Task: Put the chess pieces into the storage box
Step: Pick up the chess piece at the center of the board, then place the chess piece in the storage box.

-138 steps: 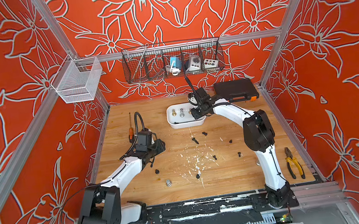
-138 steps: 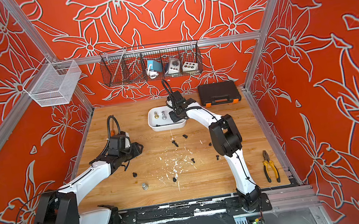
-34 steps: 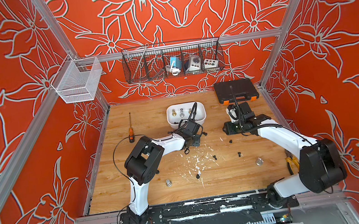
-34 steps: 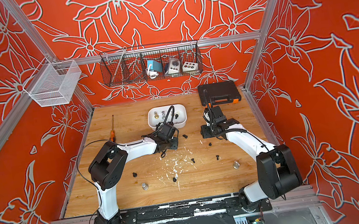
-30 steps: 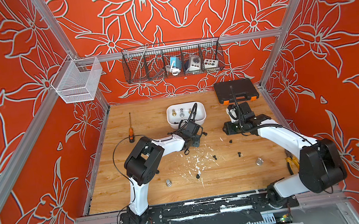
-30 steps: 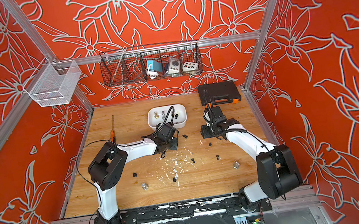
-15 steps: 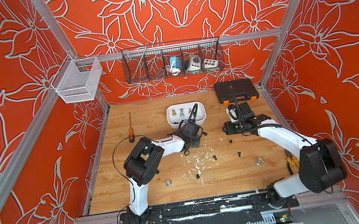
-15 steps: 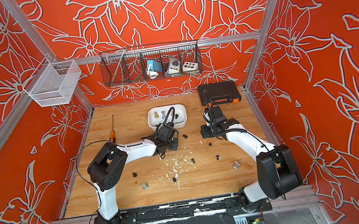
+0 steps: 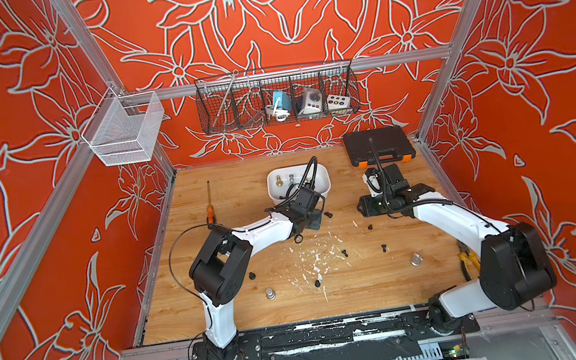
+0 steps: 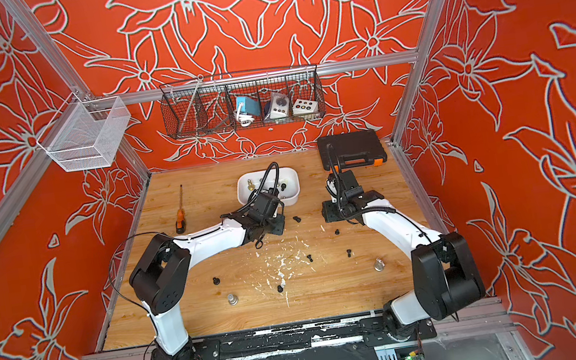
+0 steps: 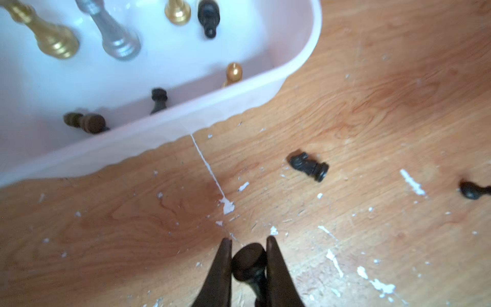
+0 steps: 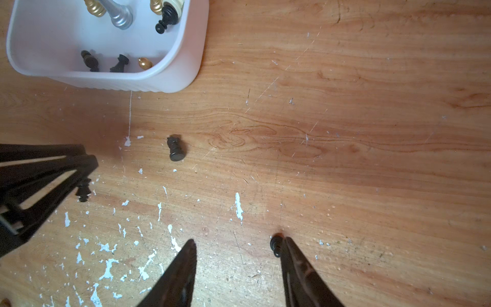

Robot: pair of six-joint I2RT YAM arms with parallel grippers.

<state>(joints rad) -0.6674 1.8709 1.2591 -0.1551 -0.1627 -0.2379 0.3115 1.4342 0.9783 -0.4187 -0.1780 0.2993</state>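
Task judged about half done: at least seven pieces lie in the box, some eight others lie loose on the scuffed, paint-flecked wooden table, the left claw is clamped on a black piece near the box, and the right claw stands apart and empty, all within orange floral walls.

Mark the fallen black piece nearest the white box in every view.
Top view: fallen black piece, just in front of the storage box, at its corner.
Top view: same spot.
Left wrist: just off the box's rounded corner.
Right wrist: likewise.
Landmark: that box corner.
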